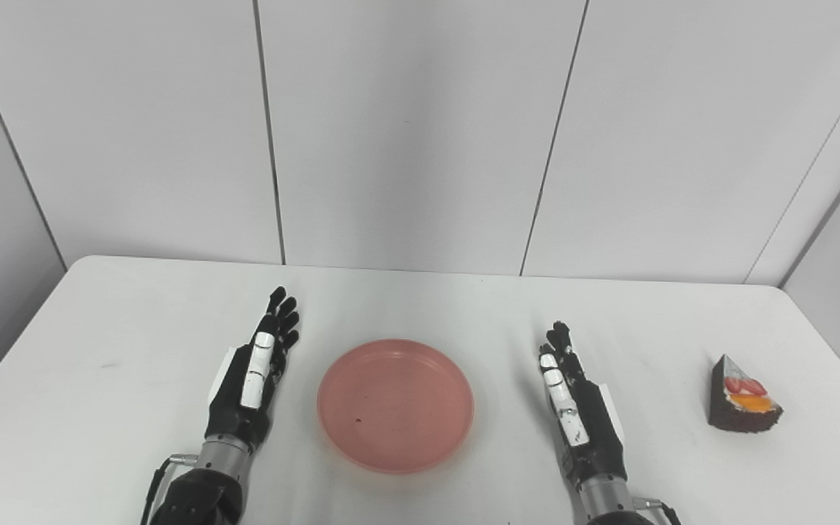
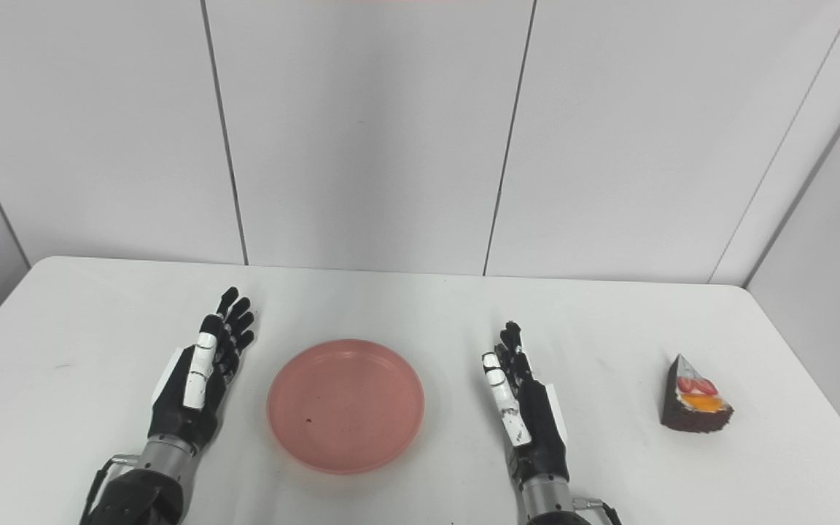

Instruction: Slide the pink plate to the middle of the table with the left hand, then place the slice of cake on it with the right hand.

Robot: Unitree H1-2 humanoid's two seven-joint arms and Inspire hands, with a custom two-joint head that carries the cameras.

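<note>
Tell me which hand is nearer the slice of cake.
The right hand. It rests between the pink plate and the cake, while the left hand lies on the plate's far side. Both are open and empty.

Bright, even, soft overhead light; faint shadows just beside the pink plate (image 1: 396,405); sharp throughout, no glare.

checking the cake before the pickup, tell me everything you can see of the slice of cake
The slice of cake is a dark brown, chocolate-looking wedge with a pale cream layer on top, red strawberry slices and an orange piece of fruit. It looks like a glossy model. It rests upright on its base on the white table, near the right edge, its pointed end toward the back wall. Nothing else touches it: the right hand is apart on its left, and the pink plate farther left.
</note>
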